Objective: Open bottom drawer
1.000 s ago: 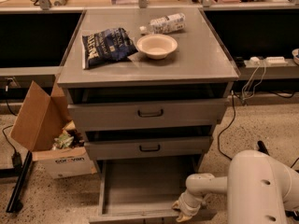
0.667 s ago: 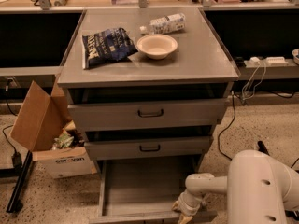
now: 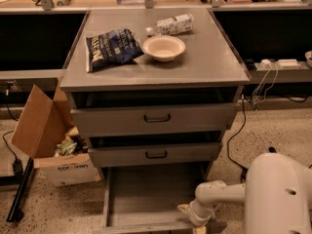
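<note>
The bottom drawer (image 3: 146, 194) of the grey cabinet is pulled out toward me, with its empty grey inside showing. Its front panel (image 3: 141, 227) lies along the bottom edge of the view, and its handle is out of view. My gripper (image 3: 197, 222) is at the right part of that front panel, at the end of my white arm (image 3: 219, 194), and is partly cut off by the frame edge. The medium drawer (image 3: 156, 154) and the tall top drawer (image 3: 157, 118) sit slightly ajar above.
On the cabinet top (image 3: 214, 57) lie a dark chip bag (image 3: 111, 48), a cream bowl (image 3: 164, 48) and a plastic bottle (image 3: 170, 24). An open cardboard box (image 3: 48, 135) stands to the left on the floor. Cables (image 3: 253, 96) hang at the right.
</note>
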Available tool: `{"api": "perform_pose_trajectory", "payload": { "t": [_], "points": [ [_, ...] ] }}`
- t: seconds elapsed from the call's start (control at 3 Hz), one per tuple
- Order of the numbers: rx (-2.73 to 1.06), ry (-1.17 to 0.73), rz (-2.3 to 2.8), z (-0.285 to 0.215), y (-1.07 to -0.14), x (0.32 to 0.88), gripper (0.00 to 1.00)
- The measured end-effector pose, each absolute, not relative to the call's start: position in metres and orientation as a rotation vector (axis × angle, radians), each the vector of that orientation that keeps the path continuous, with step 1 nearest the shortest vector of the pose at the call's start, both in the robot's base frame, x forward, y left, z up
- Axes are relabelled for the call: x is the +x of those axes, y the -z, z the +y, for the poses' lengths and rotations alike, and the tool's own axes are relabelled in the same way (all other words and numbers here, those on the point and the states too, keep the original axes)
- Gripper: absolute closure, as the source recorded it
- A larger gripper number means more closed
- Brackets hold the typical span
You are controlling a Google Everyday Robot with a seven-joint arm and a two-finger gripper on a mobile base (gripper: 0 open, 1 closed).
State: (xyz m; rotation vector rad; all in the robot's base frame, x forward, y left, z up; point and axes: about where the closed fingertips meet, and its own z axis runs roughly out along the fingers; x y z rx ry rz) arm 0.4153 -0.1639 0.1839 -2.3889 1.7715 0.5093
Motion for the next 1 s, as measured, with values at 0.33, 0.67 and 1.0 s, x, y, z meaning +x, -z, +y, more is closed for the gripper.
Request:
{"api": "perform_pose_trajectory", "payload": {
  "t": [0.33,0.67,1.0],
  "points": [
    [-2.367,-0.337,1.711,-0.168,-0.240,0.422,0.00],
    [-2.358,-0.193,1.664,-0.186,-0.289,0.436,0.00],
    [-2.358,-0.193,1.664,-0.186,-0.289,0.436,0.00]
  ]
}}
